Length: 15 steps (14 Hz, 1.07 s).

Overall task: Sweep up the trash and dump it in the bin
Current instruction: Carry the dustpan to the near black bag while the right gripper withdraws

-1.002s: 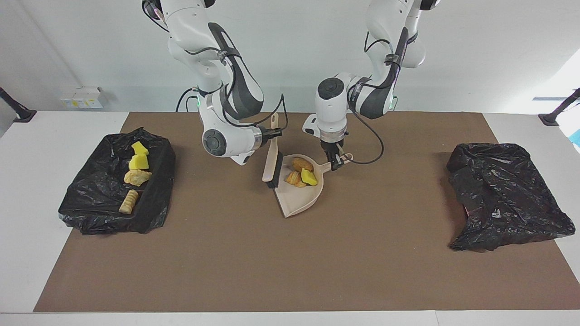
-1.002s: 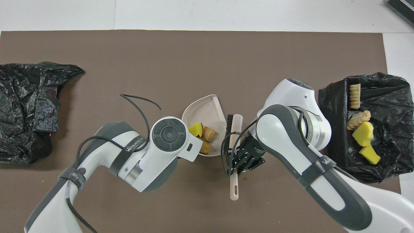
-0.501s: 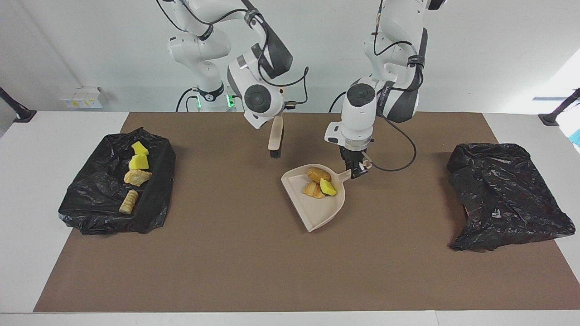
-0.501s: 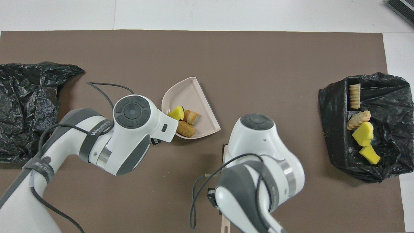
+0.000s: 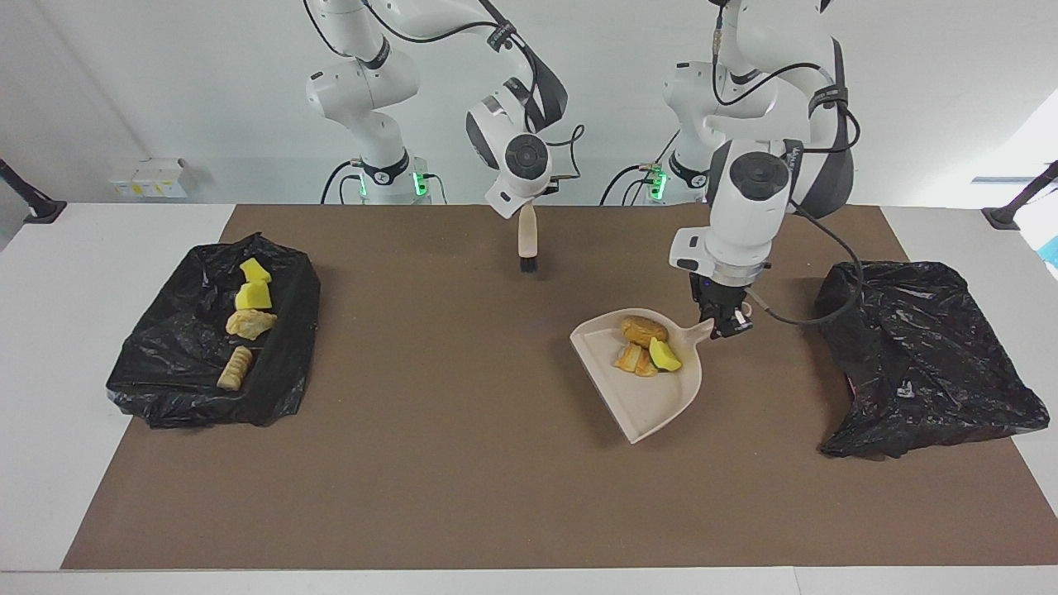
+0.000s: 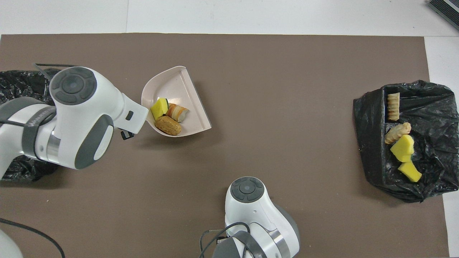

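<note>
The right arm waits at the robots' edge of the brown mat (image 5: 463, 463). The right gripper (image 5: 529, 213) is clamped on the handle of the brush (image 5: 526, 241), which hangs bristles-down above the mat, near the robots and clear of everything else.

Farther out, toward the left arm's end of the table, the left gripper (image 5: 727, 324) is closed on the short handle of the beige dustpan (image 5: 653, 397). The dustpan is raised above the mat, tilted, with its open lip pointing mostly toward the right arm's end of the table. 3 pieces of trash lie in the pan at its handle end, touching one another:
- 1 round brown bread piece (image 5: 645, 330), nearest the robots;
- 1 striped orange pastry piece (image 5: 632, 359);
- 1 yellow sponge chunk (image 5: 664, 355) with a green back.

Just beside the left gripper, at the left arm's end of the mat, lies a crumpled black bag (image 5: 917, 355). No opening of this bag shows in either view. The left arm's wrist covers part of it in the overhead view.

At the right arm's end of the table stands the black-lined bin (image 5: 165, 364), well apart from the dustpan. 4 pieces lie in it in a row: 2 yellow sponge pieces (image 5: 253, 285), 1 tan pastry (image 5: 250, 324) and 1 ridged tan piece (image 5: 235, 368), the last farthest from the robots.

Nothing stands on the mat between the dustpan and either bag.
</note>
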Motion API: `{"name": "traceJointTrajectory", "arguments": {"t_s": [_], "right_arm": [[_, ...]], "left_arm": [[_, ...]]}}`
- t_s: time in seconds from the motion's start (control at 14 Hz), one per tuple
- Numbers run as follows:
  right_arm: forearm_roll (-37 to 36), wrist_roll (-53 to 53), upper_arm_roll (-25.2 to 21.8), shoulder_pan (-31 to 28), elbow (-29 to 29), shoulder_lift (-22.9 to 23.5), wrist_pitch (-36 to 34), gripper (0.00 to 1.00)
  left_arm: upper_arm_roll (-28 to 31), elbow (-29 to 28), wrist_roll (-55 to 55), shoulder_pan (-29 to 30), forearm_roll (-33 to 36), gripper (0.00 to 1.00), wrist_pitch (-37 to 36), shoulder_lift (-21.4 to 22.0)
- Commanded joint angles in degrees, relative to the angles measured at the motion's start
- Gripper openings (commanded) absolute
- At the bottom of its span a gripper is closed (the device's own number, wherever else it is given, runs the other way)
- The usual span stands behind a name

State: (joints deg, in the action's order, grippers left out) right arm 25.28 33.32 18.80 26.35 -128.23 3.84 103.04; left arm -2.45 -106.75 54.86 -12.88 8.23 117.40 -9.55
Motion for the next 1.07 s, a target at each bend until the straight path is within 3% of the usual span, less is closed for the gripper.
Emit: {"name": "traceJointTrajectory", "arguments": {"t_s": [0.0, 0.36, 0.64, 0.86, 1.0], "right_arm": [[-1.9, 1.58, -0.34, 0.02, 1.39, 1.51, 0.85, 0.0], [-6.91, 1.58, -0.34, -3.94, 13.95, 9.51, -3.1, 0.0], [-5.77, 4.03, -0.08, -3.23, 11.87, 8.91, -2.23, 0.0], [-5.68, 2.73, -0.08, -3.23, 8.53, 7.32, -1.53, 0.0], [-5.68, 1.93, -0.08, -3.06, 7.56, 6.8, -0.65, 0.0]], "left_arm": [[-0.45, 3.56, 11.97, 5.56, -0.93, 0.0, -1.3, -0.3], [-0.45, 11.64, 31.94, 16.64, -0.93, 0.0, -8.94, -0.73], [-0.45, 15.24, 40.65, 24.82, -0.5, 0.0, -9.73, -2.66], [-0.36, 22.27, 48.65, 31.84, -0.15, 0.0, -11.76, -6.0], [-0.19, 23.25, 51.56, 33.62, 3.78, 0.0, -10.01, -6.45]]}}
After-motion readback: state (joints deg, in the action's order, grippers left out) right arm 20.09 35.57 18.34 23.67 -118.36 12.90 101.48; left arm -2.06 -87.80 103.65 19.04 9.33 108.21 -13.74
